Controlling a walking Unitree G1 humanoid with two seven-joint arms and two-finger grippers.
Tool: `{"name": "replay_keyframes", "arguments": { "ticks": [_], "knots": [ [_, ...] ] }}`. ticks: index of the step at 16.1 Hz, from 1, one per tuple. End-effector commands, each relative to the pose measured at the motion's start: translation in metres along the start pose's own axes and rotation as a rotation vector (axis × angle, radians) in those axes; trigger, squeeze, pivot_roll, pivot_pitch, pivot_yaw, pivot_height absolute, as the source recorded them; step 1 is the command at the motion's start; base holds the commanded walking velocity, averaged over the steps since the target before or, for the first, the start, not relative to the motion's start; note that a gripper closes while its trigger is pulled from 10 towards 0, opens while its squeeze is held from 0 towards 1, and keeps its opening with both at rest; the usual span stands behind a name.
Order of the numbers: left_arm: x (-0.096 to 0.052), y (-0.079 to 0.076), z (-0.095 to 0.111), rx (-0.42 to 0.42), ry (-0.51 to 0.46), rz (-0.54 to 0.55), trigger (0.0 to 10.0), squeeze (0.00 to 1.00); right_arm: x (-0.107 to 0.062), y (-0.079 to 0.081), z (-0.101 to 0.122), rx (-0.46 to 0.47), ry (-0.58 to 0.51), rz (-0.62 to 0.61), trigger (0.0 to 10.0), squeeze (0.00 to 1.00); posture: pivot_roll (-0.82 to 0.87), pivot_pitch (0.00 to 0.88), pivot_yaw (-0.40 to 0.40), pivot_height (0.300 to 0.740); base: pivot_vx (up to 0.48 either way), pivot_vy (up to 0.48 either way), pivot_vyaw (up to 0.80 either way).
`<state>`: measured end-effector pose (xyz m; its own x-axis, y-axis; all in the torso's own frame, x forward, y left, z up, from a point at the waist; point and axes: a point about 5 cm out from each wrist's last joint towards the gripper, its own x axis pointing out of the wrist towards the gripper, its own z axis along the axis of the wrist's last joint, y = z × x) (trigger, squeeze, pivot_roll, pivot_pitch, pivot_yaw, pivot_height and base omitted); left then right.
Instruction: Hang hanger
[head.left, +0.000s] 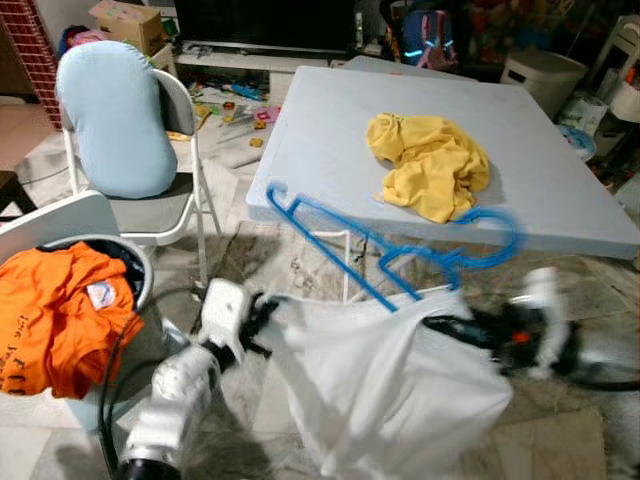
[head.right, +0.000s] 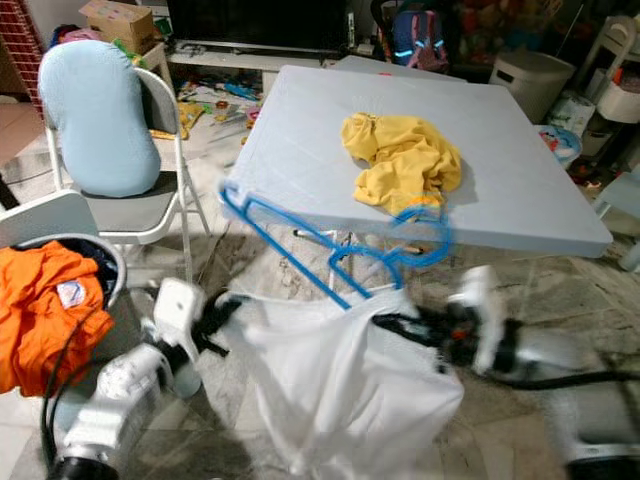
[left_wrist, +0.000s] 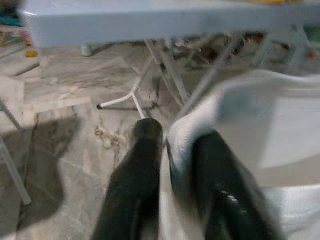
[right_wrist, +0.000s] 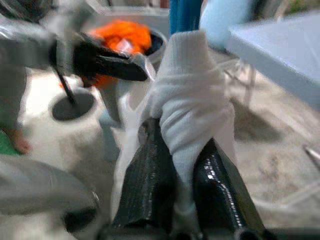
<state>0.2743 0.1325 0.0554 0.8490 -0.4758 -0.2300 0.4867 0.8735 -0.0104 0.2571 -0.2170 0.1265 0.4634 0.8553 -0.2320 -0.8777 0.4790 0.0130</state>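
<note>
Blue hanger (head.left: 400, 250): one, partly threaded into the white garment (head.left: 390, 390), held in the air just in front of the table's near edge; hook end toward the right gripper.
White garment: one, stretched between both grippers, hanging below the hanger.
Left gripper (left_wrist: 172, 160): fingers pressed together on the garment's left edge.
Right gripper (right_wrist: 182, 165): fingers pinching a bunched fold of the garment's right side; blurred in the head views.
Table (head.left: 320, 150): pale blue, carries a yellow garment (head.left: 430, 165).
Beside the table: folding chair (head.left: 150, 200) with blue cushion; basket (head.left: 135, 265) holding orange clothing (head.left: 60, 310).

Progress, by judgement: garment appears only partly on the hanger; hanging not yet done. No rail or hook for it can be made out.

Clearance: table edge lies close behind the hanger; chair and basket crowd the left side; open floor lies below and toward the robot.
</note>
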Motion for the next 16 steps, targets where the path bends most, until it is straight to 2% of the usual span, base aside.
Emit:
{"name": "replay_keyframes", "arguments": {
  "ticks": [1,3,5,6,8,9,10,12,14,16],
  "knots": [
    [0.002,-0.017,-0.007,0.052,0.02,-0.057,10.0,1.0,0.009,-0.004,-0.002,-0.072,0.059,-0.055,10.0,0.0,0.03,0.03,-0.046,0.74,0.0,0.0,0.0],
    [-0.001,-0.033,-0.015,0.111,0.042,-0.142,10.0,1.0,0.017,-0.013,-0.019,-0.118,0.181,-0.146,10.0,0.0,0.03,0.035,-0.049,0.74,0.0,0.0,0.0],
    [-0.003,-0.036,-0.017,0.136,0.039,-0.172,10.0,1.0,0.023,-0.02,-0.026,-0.172,0.227,-0.205,10.0,0.0,0.03,0.037,-0.052,0.74,0.0,0.0,0.0],
    [-0.003,-0.034,-0.016,0.136,0.026,-0.154,10.0,1.0,0.027,-0.024,-0.03,-0.194,0.264,-0.247,10.0,0.0,0.04,0.037,-0.054,0.74,0.0,0.0,0.0],
    [-0.003,-0.02,-0.012,0.159,-0.019,-0.048,10.0,1.0,0.033,-0.025,-0.035,-0.247,0.289,-0.287,10.0,0.0,0.04,0.036,-0.054,0.74,0.0,0.0,0.0],
    [-0.004,-0.01,-0.006,0.176,-0.06,0.019,10.0,1.0,0.033,-0.024,-0.041,-0.331,0.332,-0.268,10.0,0.0,0.04,0.036,-0.053,0.74,0.0,0.0,0.0],
    [-0.005,-0.009,-0.004,0.193,-0.066,0.011,10.0,1.0,0.031,-0.025,-0.043,-0.361,0.354,-0.261,10.0,0.0,0.04,0.036,-0.053,0.74,0.0,0.0,0.0],
    [-0.006,-0.012,0.001,0.262,-0.071,-0.065,10.0,1.0,0.02,-0.026,-0.047,-0.429,0.422,-0.208,10.0,0.0,0.04,0.035,-0.048,0.74,0.0,0.0,0.0],
    [-0.007,-0.021,0.002,0.333,-0.078,-0.19,10.0,1.0,0.01,-0.03,-0.046,-0.475,0.473,-0.134,10.0,0.0,0.03,0.033,-0.041,0.74,0.0,0.0,0.0],
    [-0.009,-0.027,0.002,0.353,-0.086,-0.273,10.0,1.0,0.007,-0.031,-0.045,-0.496,0.486,-0.08,10.0,0.0,0.03,0.031,-0.04,0.74,0.0,0.0,0.0]
  ]
}}
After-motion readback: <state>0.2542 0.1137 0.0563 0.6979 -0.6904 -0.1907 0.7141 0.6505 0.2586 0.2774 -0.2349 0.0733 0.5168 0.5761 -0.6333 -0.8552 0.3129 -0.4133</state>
